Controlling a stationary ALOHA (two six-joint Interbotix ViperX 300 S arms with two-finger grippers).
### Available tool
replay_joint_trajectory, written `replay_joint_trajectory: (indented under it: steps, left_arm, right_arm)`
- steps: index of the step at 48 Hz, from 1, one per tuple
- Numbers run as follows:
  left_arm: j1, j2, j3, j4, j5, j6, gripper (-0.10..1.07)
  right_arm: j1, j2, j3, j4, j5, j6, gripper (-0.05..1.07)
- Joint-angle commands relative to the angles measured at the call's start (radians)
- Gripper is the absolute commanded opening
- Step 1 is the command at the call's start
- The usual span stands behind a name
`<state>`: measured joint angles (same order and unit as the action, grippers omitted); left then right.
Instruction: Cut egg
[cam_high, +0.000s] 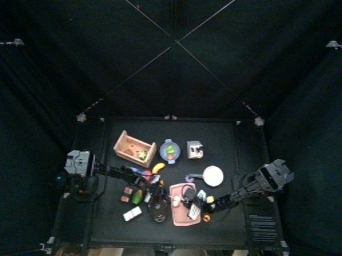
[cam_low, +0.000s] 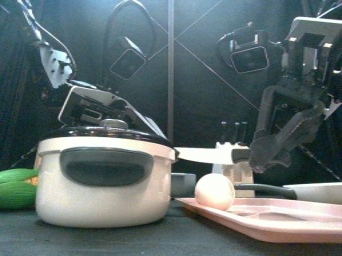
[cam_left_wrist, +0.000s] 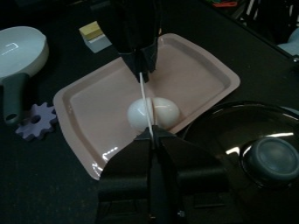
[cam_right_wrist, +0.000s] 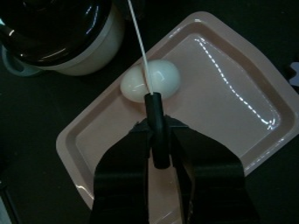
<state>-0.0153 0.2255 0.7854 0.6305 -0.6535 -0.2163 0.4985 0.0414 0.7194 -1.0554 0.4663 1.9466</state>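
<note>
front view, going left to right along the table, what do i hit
green thing at the edge → white pot with dark lid → egg on the pink tray, with the knife blade just above it → right claw holding the knife

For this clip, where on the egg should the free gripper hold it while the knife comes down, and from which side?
The egg lies on its side on the pink tray, the knife across its middle in the right gripper. The left gripper would probably best pinch the rounded end nearest the pot, coming from above, clear of the blade.
</note>
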Motion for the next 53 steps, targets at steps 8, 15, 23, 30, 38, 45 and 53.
replay_joint_trajectory:
  steps: [8,15,23,30,38,45,53]
  left_arm:
    - [-0.032,-0.012,-0.006,0.011,0.081,0.002,0.46]
    - [-0.032,-0.012,-0.021,0.011,0.126,0.003,0.46]
    - [-0.034,-0.011,-0.021,0.014,0.141,0.003,0.46]
    - [-0.044,-0.012,-0.023,0.014,0.14,0.002,0.46]
    - [-0.049,-0.012,-0.023,0.012,0.14,0.002,0.46]
    - [-0.049,-0.011,-0.026,0.012,0.14,0.002,0.46]
    - [-0.041,-0.005,-0.028,0.011,0.143,0.002,0.46]
  right_arm:
    - [0.014,-0.011,-0.014,0.009,0.003,0.003,0.4]
    - [0.012,-0.006,-0.011,0.011,0.005,0.003,0.4]
    - [0.015,0.0,-0.012,0.012,0.005,0.005,0.4]
    - [0.017,0.002,-0.014,0.021,0.005,0.005,0.4]
    - [0.021,0.003,-0.018,0.021,0.005,0.005,0.4]
    - [0.026,0.003,-0.02,0.021,0.005,0.005,0.4]
    - [0.02,0.009,-0.015,0.02,0.005,0.005,0.4]
